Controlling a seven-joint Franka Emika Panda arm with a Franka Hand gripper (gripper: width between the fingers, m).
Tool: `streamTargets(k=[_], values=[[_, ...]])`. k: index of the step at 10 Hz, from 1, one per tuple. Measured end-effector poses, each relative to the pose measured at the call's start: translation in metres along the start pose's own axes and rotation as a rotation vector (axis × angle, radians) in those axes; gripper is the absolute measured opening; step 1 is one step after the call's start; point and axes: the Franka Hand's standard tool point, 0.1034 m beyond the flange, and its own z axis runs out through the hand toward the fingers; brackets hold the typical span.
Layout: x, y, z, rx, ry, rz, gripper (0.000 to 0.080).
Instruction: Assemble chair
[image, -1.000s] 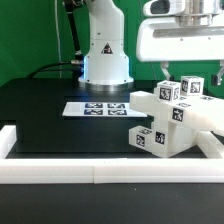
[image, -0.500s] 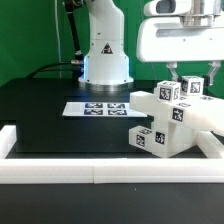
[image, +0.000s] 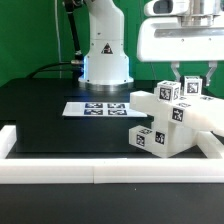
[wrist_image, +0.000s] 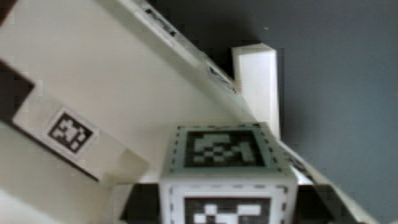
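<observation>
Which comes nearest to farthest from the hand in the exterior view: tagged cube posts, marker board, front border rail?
1. Tagged cube posts, directly below the hand.
2. Marker board, toward the exterior view's left on the table.
3. Front border rail, along the near edge.

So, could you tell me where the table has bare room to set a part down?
Free: the black table between the marker board and the border rail. Crowded: the exterior view's right, where the chair sits under the gripper.

White blocky chair (image: 170, 122), partly joined, tagged faces showing. Resting on the tabletop (image: 50, 110) near the exterior view's right.
</observation>
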Motion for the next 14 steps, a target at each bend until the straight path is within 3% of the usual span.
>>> streamTargets(k=[12, 14], values=[[-0.0001, -0.0001, 0.0002, 0.014, -0.011, 0.761, 0.0288], [0.0, -0.0002, 0.0001, 0.014, -0.011, 0.738, 0.0288]])
